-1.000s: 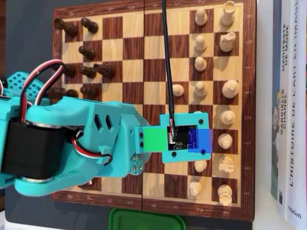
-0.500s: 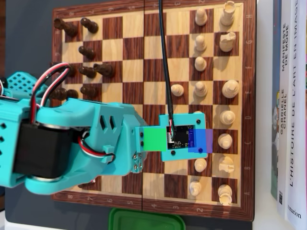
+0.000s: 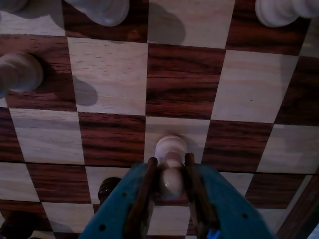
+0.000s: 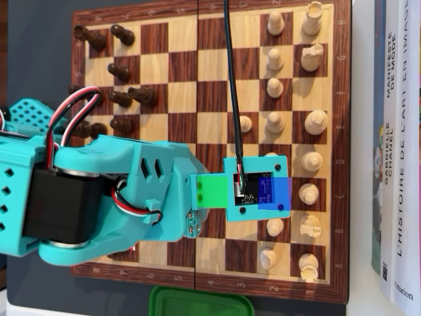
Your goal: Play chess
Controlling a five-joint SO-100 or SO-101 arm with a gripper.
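In the wrist view my teal gripper [image 3: 171, 160] is shut on a white pawn [image 3: 170, 148]. The brown finger pads [image 3: 150, 172] press on both sides of it. The pawn's far end is over a light square of the wooden chessboard [image 3: 184, 84]; I cannot tell whether it touches the board. In the overhead view the arm [image 4: 131, 191] reaches from the left over the board's [image 4: 214, 99] middle. The wrist camera mount [image 4: 256, 187] hides the jaws and the held pawn there. White pieces [image 4: 316, 122] stand on the right, dark pieces [image 4: 122, 99] on the left.
In the wrist view white pieces stand ahead [image 3: 102, 10] [image 3: 281, 11] and to the left [image 3: 17, 72]; a dark piece [image 3: 108, 188] is just left of the fingers. In the overhead view book spines [image 4: 395, 145] line the right side and a green container [image 4: 200, 303] sits below the board.
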